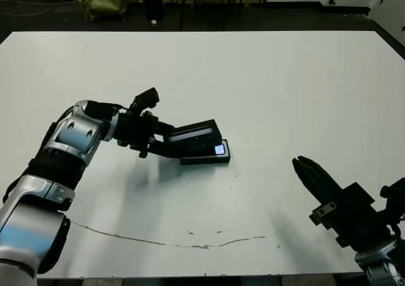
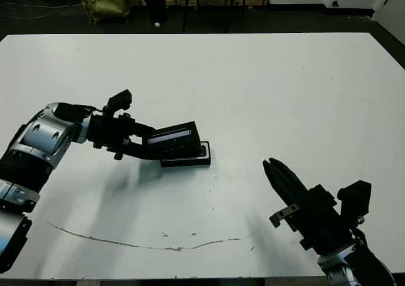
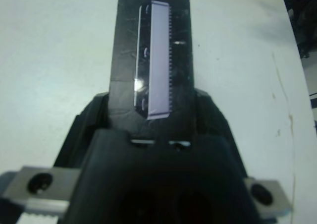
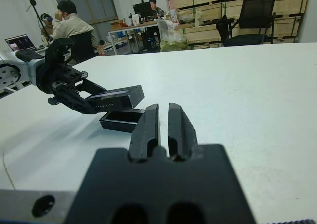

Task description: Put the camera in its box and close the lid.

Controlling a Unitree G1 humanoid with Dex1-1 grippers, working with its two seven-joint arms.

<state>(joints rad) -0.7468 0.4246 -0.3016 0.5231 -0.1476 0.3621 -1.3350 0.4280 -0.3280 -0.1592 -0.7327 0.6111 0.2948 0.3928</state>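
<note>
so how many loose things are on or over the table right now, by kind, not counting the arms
lid: 1, held in the left gripper, tilted above the box
box: 1, resting on the table
camera: 1, inside the box, partly hidden by the lid
total: 3

Our left arm reaches in from the left side, elbow bent, forearm stretched toward the middle of the counter point(image 1: 266, 71). Its left end effector point(image 1: 166, 145) is clamped on the lid point(image 1: 193, 134), fingers gripping the near end. Our right arm sits low at the near right; the right end effector point(image 4: 162, 116) hovers, fingers close together with what looks like a thin gap, holding nothing.
</note>
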